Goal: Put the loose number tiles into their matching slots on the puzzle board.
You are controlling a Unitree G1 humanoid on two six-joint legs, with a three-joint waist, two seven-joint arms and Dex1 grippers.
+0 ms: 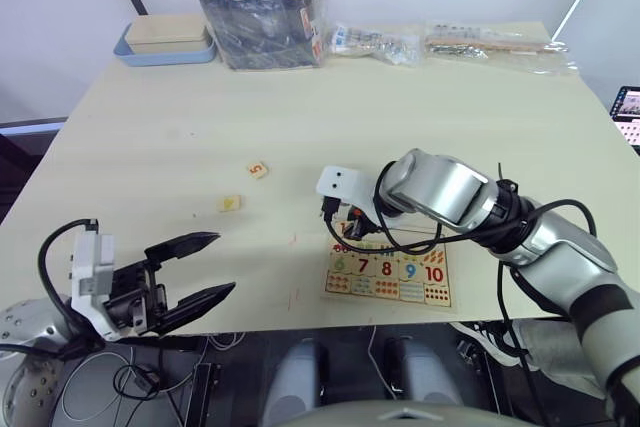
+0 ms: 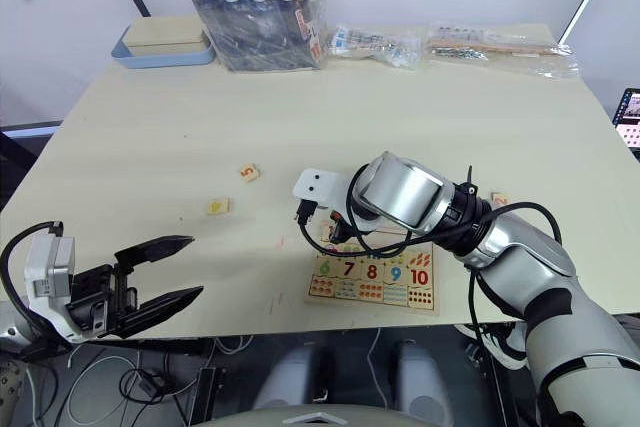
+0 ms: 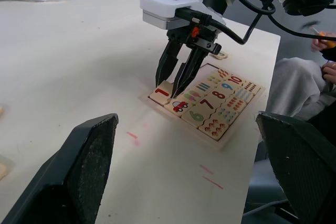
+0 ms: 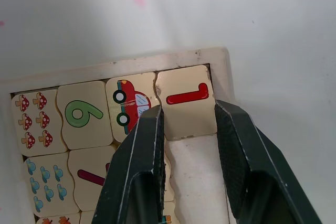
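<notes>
The puzzle board (image 1: 386,301) lies at the table's near edge, right of centre, with numbers 6 to 10 showing. My right gripper (image 4: 187,107) points down over the board's far left corner (image 4: 131,65) and is shut on the tile with a red 1 (image 4: 185,106). That tile sits in the corner slot beside a red car picture (image 4: 131,103). A loose tile marked 5 (image 1: 258,169) and another pale tile (image 1: 230,203) lie on the table left of the board. My left gripper (image 1: 190,272) hangs open and empty at the table's near left edge.
A blue tray with a beige box (image 1: 165,42) stands at the back left. Beside it is a plastic bag of dark items (image 1: 265,12), with clear packets (image 1: 375,42) along the back edge. Black cables (image 1: 400,242) loop from my right wrist over the board.
</notes>
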